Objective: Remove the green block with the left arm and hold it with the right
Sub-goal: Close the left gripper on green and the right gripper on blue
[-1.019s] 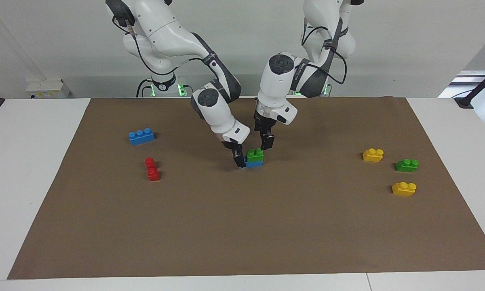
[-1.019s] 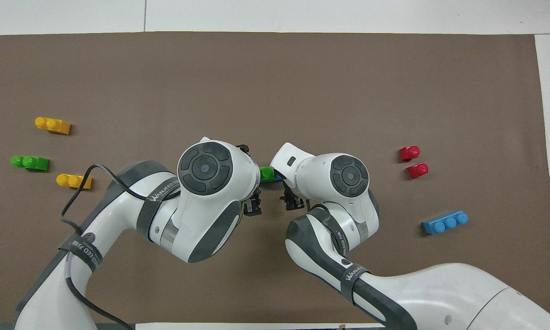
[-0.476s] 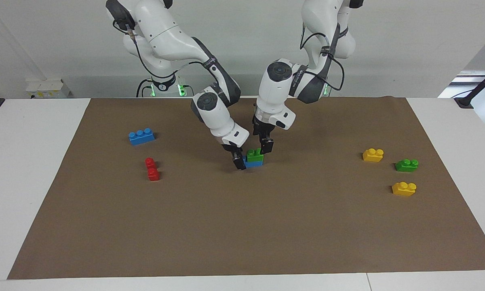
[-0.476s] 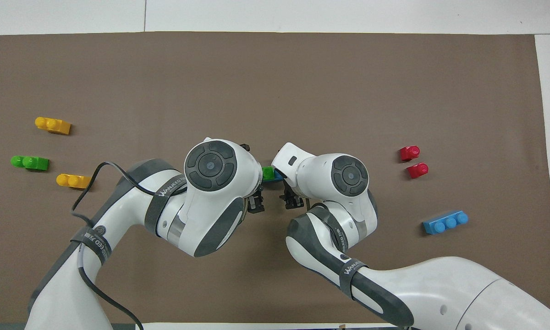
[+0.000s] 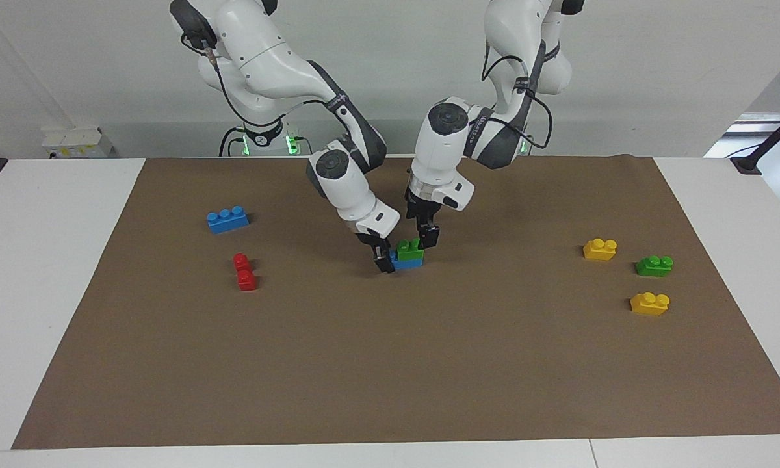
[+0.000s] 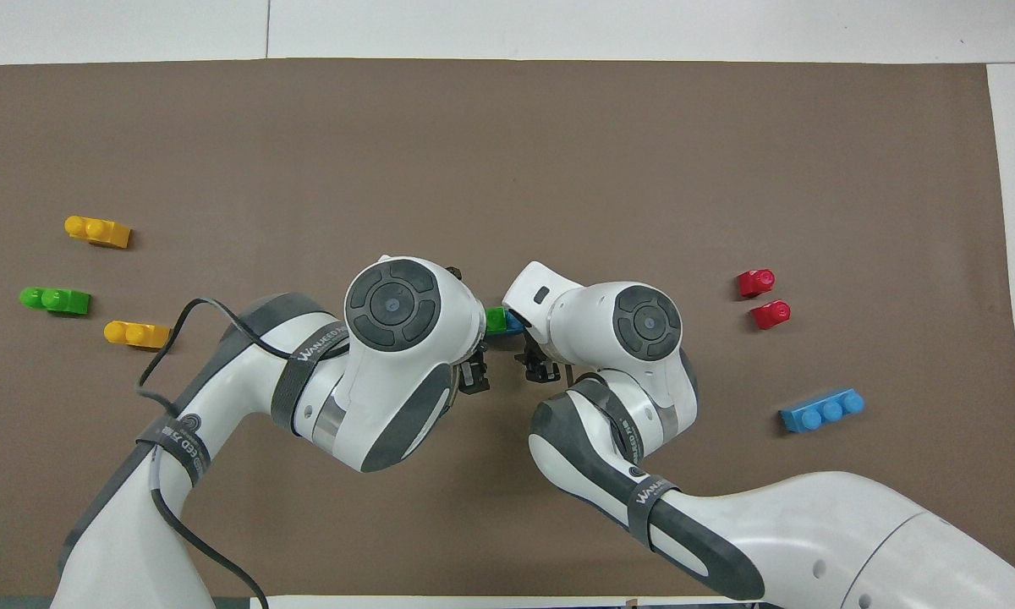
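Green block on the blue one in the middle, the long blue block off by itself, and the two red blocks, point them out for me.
green block (image 5: pixel 410 247): facing view, on its front face below the studs.
long blue block (image 5: pixel 227 221): facing view, on its front face.
red blocks (image 5: pixel 244 273): facing view, where the pair meets.

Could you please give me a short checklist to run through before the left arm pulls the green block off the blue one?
1. Small bright green plastic two-stud block seated on the blue plastic block: ok.
2. Left pincer down at the green block: ok.
3. Left pincer's grip on it: cannot tell.
4. Right pincer at the blue block's end: ok.
5. Right pincer clamping the blue block: cannot tell.
6. Other green block well apart: ok.
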`<state>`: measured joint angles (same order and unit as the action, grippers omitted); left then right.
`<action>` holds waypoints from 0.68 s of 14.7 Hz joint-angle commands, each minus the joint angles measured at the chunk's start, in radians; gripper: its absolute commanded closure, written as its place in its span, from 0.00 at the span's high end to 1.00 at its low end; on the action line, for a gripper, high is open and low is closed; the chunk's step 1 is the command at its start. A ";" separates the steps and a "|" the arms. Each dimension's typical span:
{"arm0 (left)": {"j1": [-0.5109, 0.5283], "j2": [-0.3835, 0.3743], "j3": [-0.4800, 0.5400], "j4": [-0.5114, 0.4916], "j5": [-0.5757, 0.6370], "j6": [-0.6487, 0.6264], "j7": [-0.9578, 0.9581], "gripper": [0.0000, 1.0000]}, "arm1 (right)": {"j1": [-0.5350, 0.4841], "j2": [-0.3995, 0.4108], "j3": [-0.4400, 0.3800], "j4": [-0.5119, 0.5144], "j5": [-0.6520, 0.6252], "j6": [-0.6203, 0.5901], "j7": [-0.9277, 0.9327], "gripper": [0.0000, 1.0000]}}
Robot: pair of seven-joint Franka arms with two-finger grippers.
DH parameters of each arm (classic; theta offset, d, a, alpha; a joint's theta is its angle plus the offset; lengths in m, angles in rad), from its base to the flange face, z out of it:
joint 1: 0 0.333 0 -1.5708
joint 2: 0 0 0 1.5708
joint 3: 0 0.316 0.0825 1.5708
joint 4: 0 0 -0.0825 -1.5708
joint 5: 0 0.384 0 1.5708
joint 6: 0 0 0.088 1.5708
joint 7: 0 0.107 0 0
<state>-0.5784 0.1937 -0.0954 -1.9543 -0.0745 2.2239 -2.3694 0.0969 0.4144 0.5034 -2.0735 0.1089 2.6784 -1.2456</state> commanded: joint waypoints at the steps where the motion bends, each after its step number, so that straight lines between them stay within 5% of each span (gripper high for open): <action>1: -0.020 0.012 0.016 0.014 -0.010 0.010 -0.027 1.00 | -0.019 0.011 0.015 -0.002 0.003 0.023 -0.026 0.37; 3: -0.023 0.016 0.016 0.014 -0.005 0.010 -0.039 1.00 | -0.019 0.015 0.018 0.003 0.003 0.026 -0.026 0.12; 5: -0.047 0.035 0.017 0.012 -0.001 0.022 -0.056 1.00 | -0.020 0.017 0.020 0.007 0.002 0.024 -0.026 0.00; 10: -0.072 0.038 0.016 0.000 0.010 0.002 -0.051 1.00 | -0.020 0.018 0.020 0.010 0.003 0.024 -0.025 0.00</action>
<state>-0.6136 0.2258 -0.0957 -1.9546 -0.0727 2.2279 -2.4058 0.0967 0.4134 0.5076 -2.0704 0.1090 2.6798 -1.2456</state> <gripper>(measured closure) 0.000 0.652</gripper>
